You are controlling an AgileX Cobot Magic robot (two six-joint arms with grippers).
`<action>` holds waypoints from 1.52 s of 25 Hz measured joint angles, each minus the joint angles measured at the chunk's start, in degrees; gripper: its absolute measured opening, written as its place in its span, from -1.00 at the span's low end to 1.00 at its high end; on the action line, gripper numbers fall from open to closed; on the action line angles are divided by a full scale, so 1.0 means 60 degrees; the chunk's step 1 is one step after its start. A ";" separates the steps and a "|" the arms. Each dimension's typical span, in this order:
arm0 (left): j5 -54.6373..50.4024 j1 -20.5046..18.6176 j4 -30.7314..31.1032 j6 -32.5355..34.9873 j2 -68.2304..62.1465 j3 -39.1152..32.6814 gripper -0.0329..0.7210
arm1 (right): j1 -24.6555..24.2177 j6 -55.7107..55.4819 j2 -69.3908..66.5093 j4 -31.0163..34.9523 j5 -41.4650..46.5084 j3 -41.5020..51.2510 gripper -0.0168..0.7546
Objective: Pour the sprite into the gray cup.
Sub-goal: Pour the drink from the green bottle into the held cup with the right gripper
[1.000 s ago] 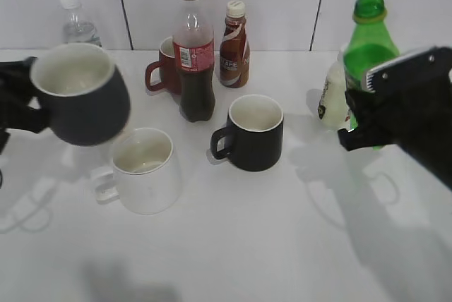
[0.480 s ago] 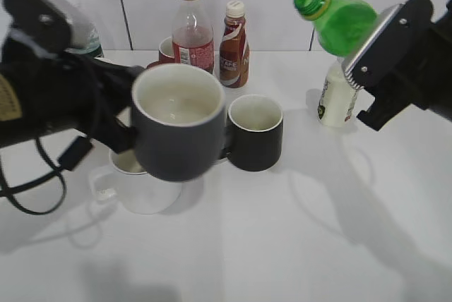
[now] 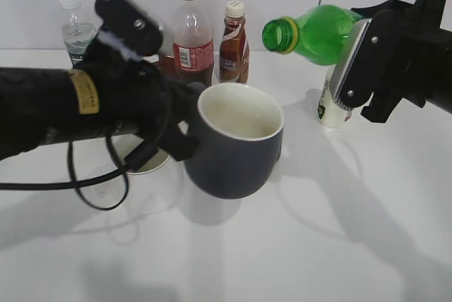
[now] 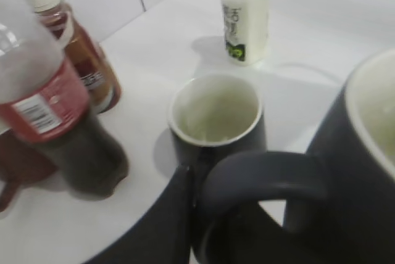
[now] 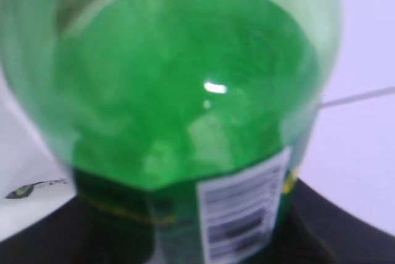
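My left gripper (image 3: pixel 185 127) is shut on the handle of the gray cup (image 3: pixel 236 143) and holds it lifted at the middle of the exterior view, its white inside showing. In the left wrist view the cup's handle (image 4: pixel 265 174) fills the foreground beside my finger (image 4: pixel 179 214). My right gripper (image 3: pixel 367 76) is shut on the sprite (image 3: pixel 318 32), a green bottle with no cap, tipped almost level with its mouth pointing left, above and right of the cup. The bottle (image 5: pixel 185 110) fills the right wrist view.
A cola bottle (image 3: pixel 192 37), a brown coffee bottle (image 3: pixel 234 42), a clear water bottle (image 3: pixel 74 30) and a red mug stand at the back. A white mug (image 3: pixel 152 175) is partly behind my left arm. A milk bottle (image 4: pixel 245 14) and a black mug (image 4: pixel 216 119) stand nearby.
My left gripper carried the gray cup rightward to the middle. My right gripper lifted the sprite and tipped it further, its mouth now lower and pointing left toward the cup.
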State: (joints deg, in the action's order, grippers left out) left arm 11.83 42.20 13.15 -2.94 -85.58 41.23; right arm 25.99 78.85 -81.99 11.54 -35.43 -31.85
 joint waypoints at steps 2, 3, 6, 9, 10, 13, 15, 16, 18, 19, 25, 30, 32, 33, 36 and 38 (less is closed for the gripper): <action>-0.0128 0.0106 -0.0103 0.0000 -0.0123 0.0246 -0.73 | 0.0000 0.0344 0.0000 -0.0087 0.0019 0.0000 0.02; -0.0175 0.0158 -0.0180 0.0000 -0.0195 0.0363 -0.73 | 0.0000 0.0532 0.0000 -0.0104 0.0019 0.0000 0.02; -0.0299 0.0284 -0.0330 0.0000 -0.0356 0.0547 -0.73 | 0.0000 0.1133 0.0000 -0.0118 0.0019 0.0000 0.02; -0.0365 0.0345 -0.0365 0.0000 -0.0397 0.0546 -0.73 | 0.0000 0.1665 0.0000 -0.0161 0.0019 0.0000 0.02; -0.0365 0.0356 -0.0365 0.0000 -0.0397 0.0546 -0.73 | 0.0000 0.1788 0.0000 -0.0216 0.0019 0.0000 0.02; -0.0365 0.0356 -0.0369 0.0000 -0.0397 0.0546 -0.73 | 0.0000 0.1956 0.0000 -0.0365 0.0008 0.0000 0.02; -0.0365 0.0356 -0.0377 0.0000 -0.0397 0.0546 -0.73 | 0.0000 0.2092 0.0000 -0.0385 -0.0044 0.0000 0.02; -0.0365 0.0356 -0.0377 0.0000 -0.0397 0.0546 -0.73 | 0.0000 0.2215 0.0000 -0.0398 -0.0069 0.0000 0.02; -0.0365 0.0356 -0.0377 0.0000 -0.0397 0.0546 -0.73 | 0.0000 0.2357 0.0000 -0.0426 -0.0092 -0.0002 0.02; -0.0365 0.0356 -0.0377 0.0000 -0.0397 0.0546 -0.73 | 0.0000 0.2398 0.0000 -0.0455 -0.0096 -0.0002 0.02; -0.0367 0.0356 -0.0377 0.0000 -0.0397 0.0546 -0.73 | 0.0000 0.2458 0.0000 -0.0665 -0.0104 -0.0002 0.02; -0.0367 0.0356 -0.0377 0.0000 -0.0397 0.0546 -0.73 | 0.0000 0.0952 0.0000 -0.0688 -0.0034 -0.0011 0.02; -0.0339 0.0356 -0.0377 0.0000 -0.0397 0.0546 -0.73 | 0.0000 0.0148 0.0000 -0.0802 0.0266 -0.0021 0.02; -0.0295 0.0356 -0.0377 0.0000 -0.0379 0.0546 -0.73 | 0.0000 -0.0372 0.0000 -0.0900 0.0464 -0.0021 0.02; -0.0029 0.0356 -0.0368 0.0000 -0.0179 0.0546 -0.73 | 0.0000 -0.2381 0.0000 -0.1192 0.0858 -0.0021 0.02; 0.0199 0.0314 -0.0375 0.0000 0.0023 0.0546 -0.73 | 0.0000 -0.3753 0.0000 -0.1224 0.0896 -0.0021 0.02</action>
State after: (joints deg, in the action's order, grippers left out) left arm 13.03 44.08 10.90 -2.94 -85.44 44.50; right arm 25.99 56.34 -81.99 4.20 -30.05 -31.97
